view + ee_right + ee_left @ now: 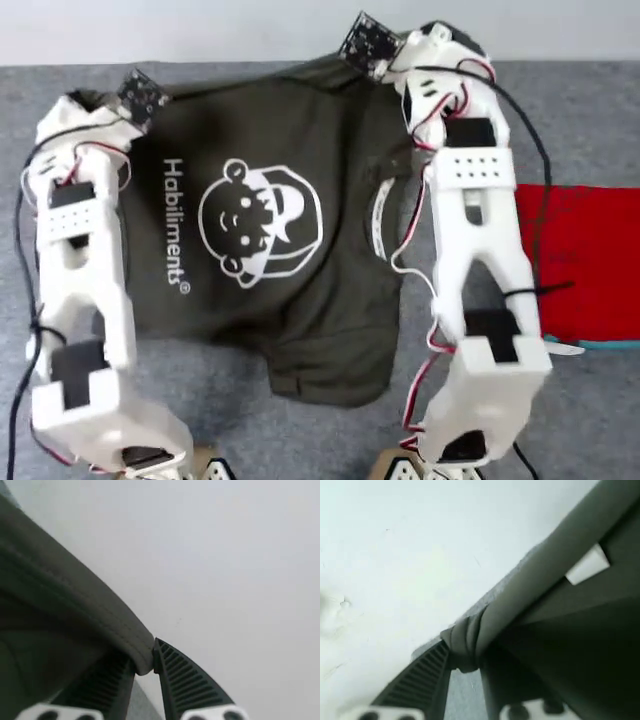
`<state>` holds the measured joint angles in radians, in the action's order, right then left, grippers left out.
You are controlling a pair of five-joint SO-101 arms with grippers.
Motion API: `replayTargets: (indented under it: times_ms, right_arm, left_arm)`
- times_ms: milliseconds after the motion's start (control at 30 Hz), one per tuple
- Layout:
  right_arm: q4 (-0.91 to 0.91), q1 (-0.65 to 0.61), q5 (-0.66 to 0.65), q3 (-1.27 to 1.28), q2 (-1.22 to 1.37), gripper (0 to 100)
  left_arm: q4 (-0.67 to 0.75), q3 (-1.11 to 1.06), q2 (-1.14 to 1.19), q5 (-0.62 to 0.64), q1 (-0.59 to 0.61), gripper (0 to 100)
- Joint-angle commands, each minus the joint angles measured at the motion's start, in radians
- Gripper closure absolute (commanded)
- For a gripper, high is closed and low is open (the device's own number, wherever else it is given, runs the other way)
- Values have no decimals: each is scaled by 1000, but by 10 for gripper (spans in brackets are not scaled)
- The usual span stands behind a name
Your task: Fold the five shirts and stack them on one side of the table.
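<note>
- The left gripper (465,656) was pressed together on a bunched wad of the dark green T-shirt (300,290), at the garment's far-left corner. The cloth was gathered thick between the jaws, so the hold looked secure.
- The right gripper (145,662) pinched the stitched hem at the far-right corner. Only a thin lip of cloth sat between the tips; judged the weaker of the two holds.
- Both holds sat on the far edge, close to the white wall (200,30). Judged purpose: keep that edge stretched straight between the arms, ready to carry over as one fold line.
- A white tag (587,565) showed on the lifted cloth by the left hold.
- The rest of the T-shirt hung print up between the arms, its near part rumpled.
- A red shirt (590,250) lay flat at the right, partly under the right arm, with a teal edge (600,343) beneath it. Judged to be the stack side.
</note>
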<state>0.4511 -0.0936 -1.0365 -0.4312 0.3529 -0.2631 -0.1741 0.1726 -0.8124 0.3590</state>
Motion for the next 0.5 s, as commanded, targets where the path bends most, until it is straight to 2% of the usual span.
replayTargets:
  times_ms: [0, 267, 467]
  right_arm:
    - [2, -2, 9, -206, 70, 988]
    - [27, -2, 9, -354, 197, 988]
    - [341, -4, 12, -359, 162, 988]
  left_arm:
    - [-21, 153, 57, 11, -12, 994]
    - [-201, 309, 180, 8, -20, 994]
    - [-419, 318, 184, 6, -18, 994]
